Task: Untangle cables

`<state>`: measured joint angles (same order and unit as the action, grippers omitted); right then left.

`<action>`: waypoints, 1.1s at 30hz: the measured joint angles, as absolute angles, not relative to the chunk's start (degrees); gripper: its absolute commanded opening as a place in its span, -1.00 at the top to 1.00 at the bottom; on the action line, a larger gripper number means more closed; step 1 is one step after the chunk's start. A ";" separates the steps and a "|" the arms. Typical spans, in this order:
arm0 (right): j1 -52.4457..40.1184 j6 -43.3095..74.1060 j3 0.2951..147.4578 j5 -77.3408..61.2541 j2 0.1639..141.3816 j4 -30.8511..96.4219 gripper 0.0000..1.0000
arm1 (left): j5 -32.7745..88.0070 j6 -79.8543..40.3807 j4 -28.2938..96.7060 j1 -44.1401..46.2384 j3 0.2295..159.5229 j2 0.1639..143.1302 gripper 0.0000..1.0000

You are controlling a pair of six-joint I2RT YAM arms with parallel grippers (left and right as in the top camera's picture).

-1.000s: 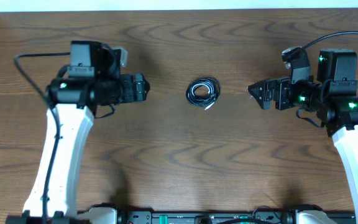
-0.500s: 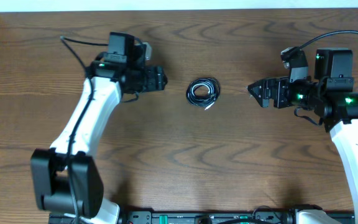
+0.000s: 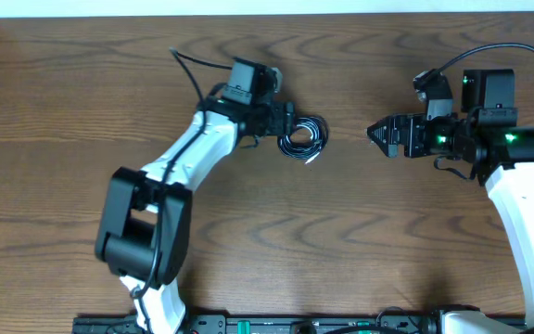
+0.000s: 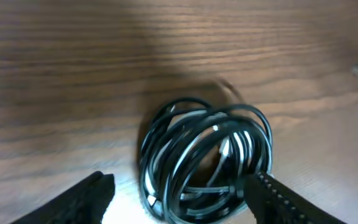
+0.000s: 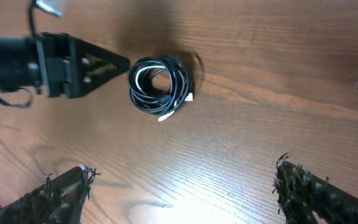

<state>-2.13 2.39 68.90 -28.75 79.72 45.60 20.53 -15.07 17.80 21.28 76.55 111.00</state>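
**Fig. — Coiled cables at mid-table, my two pincers facing them from either side.**

The cables [image 4: 188, 148] lie wound in one small coil on the wooden table [image 3: 248, 250]: mostly black strands with a white one running through, and small white plug ends [image 5: 188, 97] poking out at the coil's edge. My left pincer [image 3: 290, 121] sits just beside the coil; in the left wrist view its fingers [image 4: 95, 190] stand wide apart, the coil's near edge lying between them, one fingertip overlapping the coil's rim and the other clear of it. My right pincer [image 3: 378, 137] is well apart from the coil, pointing toward it, spread wide and empty.
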 measured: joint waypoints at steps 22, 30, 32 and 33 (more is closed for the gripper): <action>-2.13 2.39 68.90 -28.60 79.83 45.63 -0.87 | 13.58 -16.27 15.62 25.15 76.58 116.36 0.85; -2.13 2.42 68.90 -28.58 79.83 45.63 -0.85 | 16.12 -16.32 16.78 24.69 76.58 116.27 0.85; -2.13 2.42 68.90 -28.58 79.83 45.58 -0.84 | 17.98 -16.32 18.11 24.12 76.58 115.74 0.85; -2.13 2.46 68.90 -28.58 79.83 45.45 -0.83 | 18.46 -16.29 18.76 23.88 76.58 115.33 0.85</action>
